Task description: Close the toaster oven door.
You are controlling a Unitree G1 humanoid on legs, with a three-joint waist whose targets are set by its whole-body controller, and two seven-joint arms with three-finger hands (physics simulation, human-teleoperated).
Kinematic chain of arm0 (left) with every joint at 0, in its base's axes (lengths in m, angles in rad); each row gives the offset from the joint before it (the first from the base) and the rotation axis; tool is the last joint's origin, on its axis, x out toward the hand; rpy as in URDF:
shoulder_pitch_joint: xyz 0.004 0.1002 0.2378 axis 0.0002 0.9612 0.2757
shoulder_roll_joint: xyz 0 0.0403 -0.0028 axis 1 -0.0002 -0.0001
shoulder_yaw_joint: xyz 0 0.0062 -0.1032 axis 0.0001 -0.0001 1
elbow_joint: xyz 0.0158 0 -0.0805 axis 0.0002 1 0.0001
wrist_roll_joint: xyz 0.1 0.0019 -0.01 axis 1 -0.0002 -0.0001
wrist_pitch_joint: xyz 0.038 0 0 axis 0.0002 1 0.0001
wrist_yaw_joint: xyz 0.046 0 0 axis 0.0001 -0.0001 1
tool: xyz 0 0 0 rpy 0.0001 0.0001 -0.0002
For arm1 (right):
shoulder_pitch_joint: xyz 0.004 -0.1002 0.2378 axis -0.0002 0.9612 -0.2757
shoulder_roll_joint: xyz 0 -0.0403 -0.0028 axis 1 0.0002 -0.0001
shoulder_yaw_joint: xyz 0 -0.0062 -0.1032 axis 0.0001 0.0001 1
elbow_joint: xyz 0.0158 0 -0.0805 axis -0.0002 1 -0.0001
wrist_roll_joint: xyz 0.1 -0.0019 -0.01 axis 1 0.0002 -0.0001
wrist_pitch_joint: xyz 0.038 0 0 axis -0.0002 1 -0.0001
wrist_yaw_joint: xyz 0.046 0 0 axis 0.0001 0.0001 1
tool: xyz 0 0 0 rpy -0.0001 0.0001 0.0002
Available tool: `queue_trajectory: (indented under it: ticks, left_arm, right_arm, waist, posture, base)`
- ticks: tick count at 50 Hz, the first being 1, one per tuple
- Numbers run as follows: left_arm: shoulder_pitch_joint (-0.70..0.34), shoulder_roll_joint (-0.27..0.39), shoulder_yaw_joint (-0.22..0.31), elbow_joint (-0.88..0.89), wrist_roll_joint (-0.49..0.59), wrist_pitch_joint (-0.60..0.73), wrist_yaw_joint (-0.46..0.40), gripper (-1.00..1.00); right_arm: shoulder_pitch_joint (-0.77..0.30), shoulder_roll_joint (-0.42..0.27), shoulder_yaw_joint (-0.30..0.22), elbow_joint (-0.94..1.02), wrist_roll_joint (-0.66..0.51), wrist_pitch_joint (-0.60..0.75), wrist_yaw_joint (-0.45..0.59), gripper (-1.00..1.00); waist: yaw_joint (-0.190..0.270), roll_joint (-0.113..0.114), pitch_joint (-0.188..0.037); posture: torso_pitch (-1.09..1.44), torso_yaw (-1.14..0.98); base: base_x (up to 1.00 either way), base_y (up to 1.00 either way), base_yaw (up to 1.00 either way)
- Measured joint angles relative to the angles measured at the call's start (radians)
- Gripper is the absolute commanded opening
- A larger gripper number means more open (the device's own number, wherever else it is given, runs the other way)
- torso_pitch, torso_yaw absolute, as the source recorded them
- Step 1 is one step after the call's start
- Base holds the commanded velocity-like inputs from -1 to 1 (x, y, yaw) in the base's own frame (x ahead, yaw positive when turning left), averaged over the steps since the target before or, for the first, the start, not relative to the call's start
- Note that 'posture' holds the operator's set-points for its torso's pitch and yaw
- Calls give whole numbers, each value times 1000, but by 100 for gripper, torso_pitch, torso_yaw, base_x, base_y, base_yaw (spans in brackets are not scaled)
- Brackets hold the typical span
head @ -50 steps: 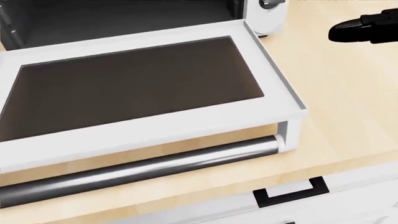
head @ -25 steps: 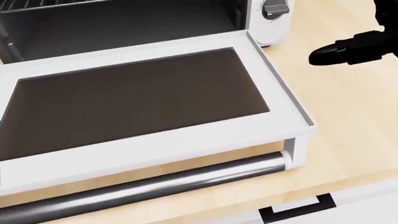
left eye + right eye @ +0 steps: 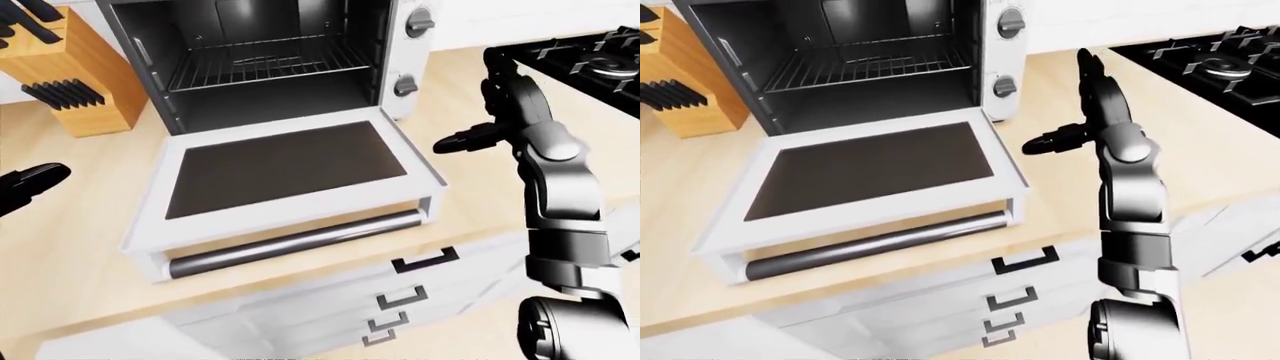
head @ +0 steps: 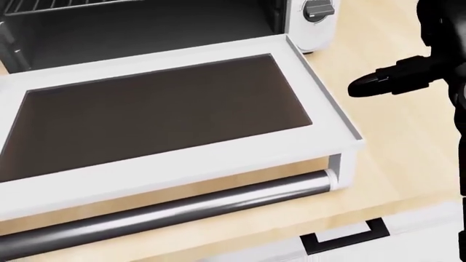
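Observation:
The white toaster oven point(image 3: 405, 56) stands open on the wooden counter, its wire rack point(image 3: 265, 64) showing inside. Its door point(image 3: 290, 208) lies flat toward the bottom of the left-eye view, dark glass pane up. A dark metal handle bar point(image 3: 295, 241) runs along the door's lower edge. My right hand point(image 3: 475, 105) hangs open to the right of the door, apart from it. Its fingers point(image 3: 1085, 67) point up and its thumb point(image 4: 378, 82) points left at the door's right edge. My left hand point(image 3: 30, 184) shows only as black fingertips at the left edge, stretched out and holding nothing.
A wooden knife block point(image 3: 65, 82) stands left of the oven. A black gas stove point(image 3: 590, 56) fills the upper right. White drawers with black handles point(image 3: 425, 260) sit below the counter edge point(image 3: 480, 229).
In the head view my right hand has come further in from the right and lower, its thumb nearer the door's right edge. The picture shifted slightly; the door stays flat.

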Motion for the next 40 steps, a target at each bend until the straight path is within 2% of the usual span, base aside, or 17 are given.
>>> queue_trajectory:
  ticks: [40]
  left_arm:
    - [-1,9,6,1,-10,4,1,100]
  right_arm:
    - [38,57,23,-8,-68,-64,33,100]
  waist:
    - [1,3,-8]
  posture:
    - [0,0]
  base:
    - [0,0,0]
